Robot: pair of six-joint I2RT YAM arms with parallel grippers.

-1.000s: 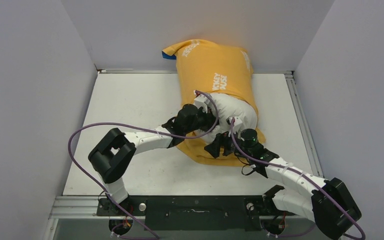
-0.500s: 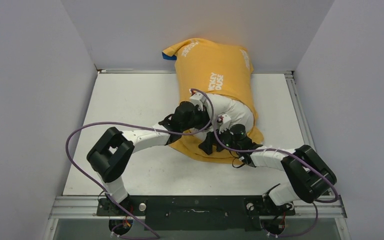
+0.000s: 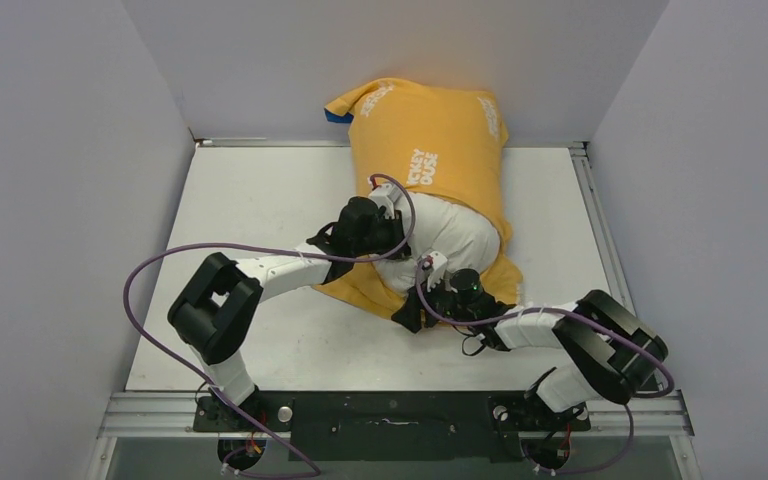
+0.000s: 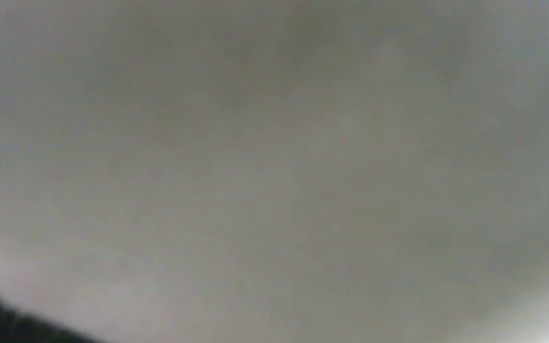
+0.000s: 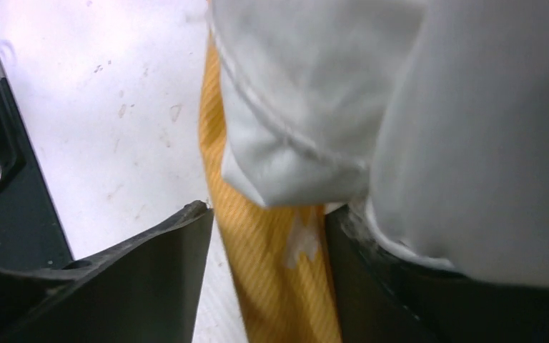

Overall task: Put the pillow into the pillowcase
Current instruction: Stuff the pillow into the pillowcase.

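The orange-yellow pillowcase (image 3: pixel 430 140) lies from mid-table to the back wall, white lettering up. The white pillow (image 3: pixel 450 235) bulges out of its near opening. My left gripper (image 3: pixel 388 230) presses against the pillow's left side at the opening, its fingers hidden. The left wrist view shows only a blurred grey-white surface. My right gripper (image 3: pixel 410 315) sits low at the case's near edge. In the right wrist view this gripper (image 5: pixel 268 214) is open, with the pillowcase (image 5: pixel 271 286) edge between its spread fingers and a corner of the pillow (image 5: pixel 314 107) just above.
The white table (image 3: pixel 260 200) is enclosed by pale walls on the left, back and right. A black mounting rail (image 3: pixel 390 410) runs along the near edge. Purple cables (image 3: pixel 160 270) loop from the left arm over the table.
My right arm has folded in and its gripper has slid left along the case's near edge. The left gripper has shifted slightly left and back. About as much of the pillow still shows outside the case.
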